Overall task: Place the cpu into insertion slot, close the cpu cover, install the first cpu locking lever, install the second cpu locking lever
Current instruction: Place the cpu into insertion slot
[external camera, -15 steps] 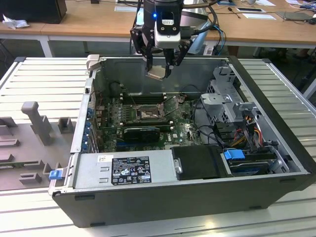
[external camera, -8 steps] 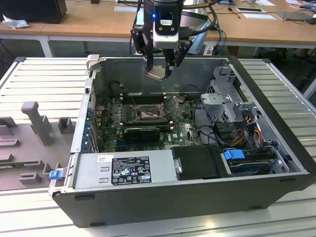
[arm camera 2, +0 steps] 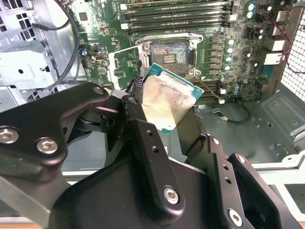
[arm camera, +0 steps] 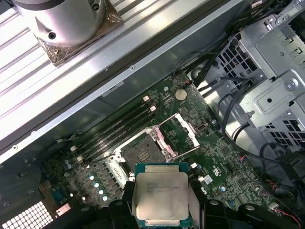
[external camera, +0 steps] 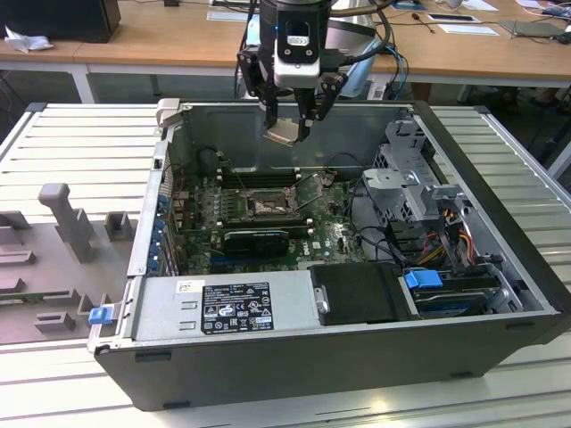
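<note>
My gripper (external camera: pixel 287 130) hangs above the open computer case, shut on the cpu (external camera: pixel 284 133), a flat square chip with a pale metal top. In both wrist views the cpu (arm camera 2: pixel 167 101) (arm camera: pixel 161 194) sits between the two black fingers (arm camera 2: pixel 139 119), tilted, well above the board. The insertion slot (external camera: pixel 265 207) (arm camera 2: pixel 170 56) (arm camera: pixel 139 153) lies uncovered on the green motherboard below the chip. The cpu cover (arm camera 2: pixel 125 64) (arm camera: pixel 179 132) stands swung open beside the slot.
The case walls (external camera: pixel 375 111) surround the board. A power supply (external camera: pixel 236 308) and black box fill the front, and a drive cage (external camera: pixel 406 178) with cables sits at the exterior view's right. Memory slots (arm camera 2: pixel 174 19) and a long black block (external camera: pixel 254 239) flank the slot.
</note>
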### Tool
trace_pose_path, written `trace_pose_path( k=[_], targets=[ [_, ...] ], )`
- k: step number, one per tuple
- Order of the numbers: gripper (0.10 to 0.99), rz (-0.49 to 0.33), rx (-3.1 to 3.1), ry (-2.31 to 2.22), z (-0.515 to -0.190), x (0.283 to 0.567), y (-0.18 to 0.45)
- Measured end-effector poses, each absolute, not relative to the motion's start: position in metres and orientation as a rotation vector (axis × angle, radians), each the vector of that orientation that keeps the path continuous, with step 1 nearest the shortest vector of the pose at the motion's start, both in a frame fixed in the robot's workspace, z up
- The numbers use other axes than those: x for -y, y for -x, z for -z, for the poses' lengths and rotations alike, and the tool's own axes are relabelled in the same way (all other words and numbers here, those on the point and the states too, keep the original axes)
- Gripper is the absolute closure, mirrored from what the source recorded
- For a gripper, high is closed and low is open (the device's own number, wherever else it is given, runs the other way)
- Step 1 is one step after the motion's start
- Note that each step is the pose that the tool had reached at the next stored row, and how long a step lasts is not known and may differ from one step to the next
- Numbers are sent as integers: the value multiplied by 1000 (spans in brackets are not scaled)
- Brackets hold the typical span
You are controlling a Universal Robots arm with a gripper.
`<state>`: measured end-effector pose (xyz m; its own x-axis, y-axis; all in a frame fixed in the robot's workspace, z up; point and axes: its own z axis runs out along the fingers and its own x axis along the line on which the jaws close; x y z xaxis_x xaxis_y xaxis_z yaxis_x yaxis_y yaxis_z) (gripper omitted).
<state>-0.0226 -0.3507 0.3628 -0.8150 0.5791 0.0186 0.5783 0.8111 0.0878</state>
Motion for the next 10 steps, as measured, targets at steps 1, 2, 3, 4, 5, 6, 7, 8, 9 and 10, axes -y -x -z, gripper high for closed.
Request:
trace_pose_path(
  k=[1, 2, 3, 4, 5, 6, 7, 8, 9, 10],
  targets=[
    [561, -140, -2977, -963, -363, 351, 23],
    [561, -139, -2969, -985, -362, 351, 23],
    [561, -139, -2959, -1014, -362, 351, 23],
    [561, -138, -2945, -1050, -362, 351, 23],
    [561, -138, -2941, -1060, -362, 351, 23],
    [561, -138, -2939, -1064, -361, 351, 23],
    [561, -138, -2938, -1068, -361, 351, 23],
    [561, -138, -2936, -1072, -360, 351, 23],
    [561, -138, -2936, -1074, -360, 351, 23],
    [561, -138, -2935, -1074, -360, 351, 23]
  ],
)
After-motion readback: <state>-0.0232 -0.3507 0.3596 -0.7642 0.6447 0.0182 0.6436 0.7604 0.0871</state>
